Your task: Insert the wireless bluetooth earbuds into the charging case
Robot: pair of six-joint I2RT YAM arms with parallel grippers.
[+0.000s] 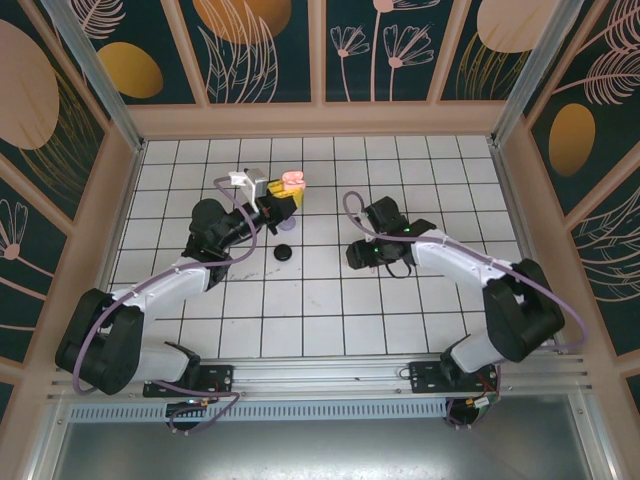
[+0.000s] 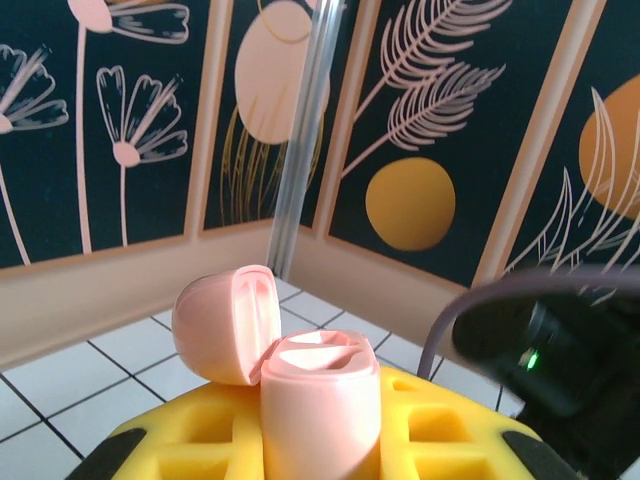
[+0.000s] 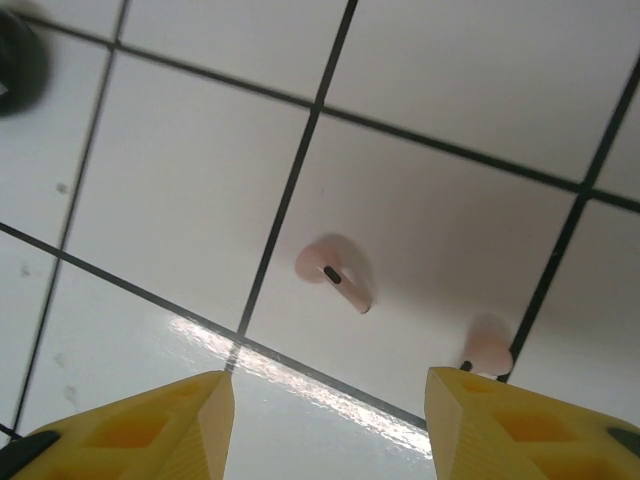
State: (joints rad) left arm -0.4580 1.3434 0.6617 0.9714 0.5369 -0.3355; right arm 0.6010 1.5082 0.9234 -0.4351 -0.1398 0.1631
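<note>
Yellow fingers (image 3: 150,425) over white-tiled table (image 3: 450,80), floral walls (image 2: 430,100).

Table (image 1: 330,300): white tiles, black grid lines; a bright glare streak in the right wrist view.
Walls (image 1: 270,50): dark panels on three sides, painted with peach flowers, feathery leaves, orange discs.
Frame (image 1: 320,120): pale beige strips between panels and along the wall foot.
Posts (image 1: 95,75): bare metal, one at each far corner.
Rail (image 1: 330,375): aluminium, along the table's near edge.
</note>
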